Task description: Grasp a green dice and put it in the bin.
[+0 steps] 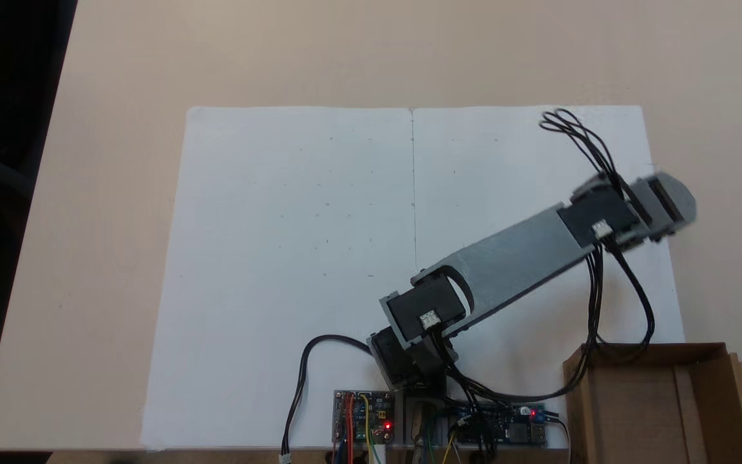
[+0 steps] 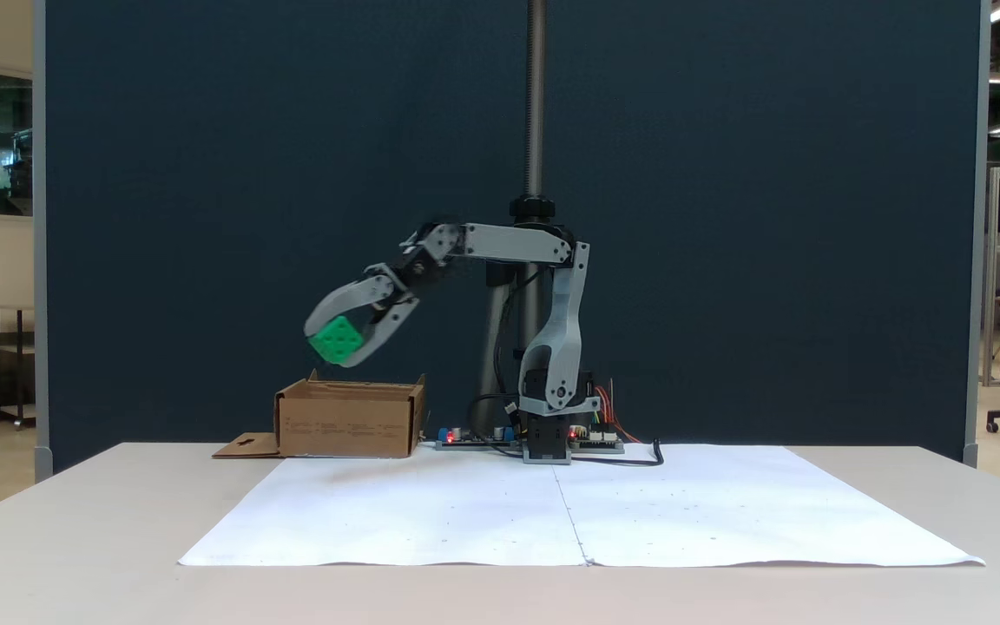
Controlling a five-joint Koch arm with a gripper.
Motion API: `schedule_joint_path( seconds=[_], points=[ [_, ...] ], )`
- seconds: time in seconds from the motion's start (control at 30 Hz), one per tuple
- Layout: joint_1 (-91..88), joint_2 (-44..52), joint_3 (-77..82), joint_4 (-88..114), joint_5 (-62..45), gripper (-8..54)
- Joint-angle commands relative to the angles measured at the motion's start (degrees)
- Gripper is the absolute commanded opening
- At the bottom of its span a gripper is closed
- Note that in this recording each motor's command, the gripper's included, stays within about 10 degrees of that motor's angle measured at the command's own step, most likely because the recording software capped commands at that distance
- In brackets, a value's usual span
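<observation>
A: Where is the green dice [image 2: 337, 339]?

B: Up in the air, higher than the bin but out in front of it, toward the left of the front-facing fixed view. It is clear of the bin's rim, not touching it.

A: And what has it?

B: The gripper [image 2: 339, 347]. Its two grey jaws are closed around the dice, one curving over the top and the other under the right side, so the cube is pinched between them. The gripper slopes down and to the left in that view.

A: What about the bin itself?

B: A brown cardboard box with low walls, standing on the table [image 2: 49, 529] just off the back left corner of the white paper sheet [image 2: 483, 512]. A flat tab lies on the table beside it on the left; in the fixed view from above, the bin [image 1: 641, 399] sits at the lower right and the tab with its cut-out slot is on the right edge.

A: And beyond the bin?

B: The arm's base and the circuit boards [image 2: 474, 437] stand just right of the bin in the front view, with red lights lit.
</observation>
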State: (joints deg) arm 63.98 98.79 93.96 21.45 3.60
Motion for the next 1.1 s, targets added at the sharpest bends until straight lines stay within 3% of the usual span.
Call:
schedule_joint_path(
  seconds=[0.0, 0.8, 1.03, 1.07],
  points=[
    [4.48, 2.81, -2.20, 2.64, -4.22, 12.2],
    [36.56, -3.52, -4.22, 10.11, -28.30, 12.2],
    [42.71, -5.80, -4.22, 10.11, -29.62, 12.2],
    [42.98, -5.80, -4.22, 10.11, -29.62, 16.4]
  ],
)
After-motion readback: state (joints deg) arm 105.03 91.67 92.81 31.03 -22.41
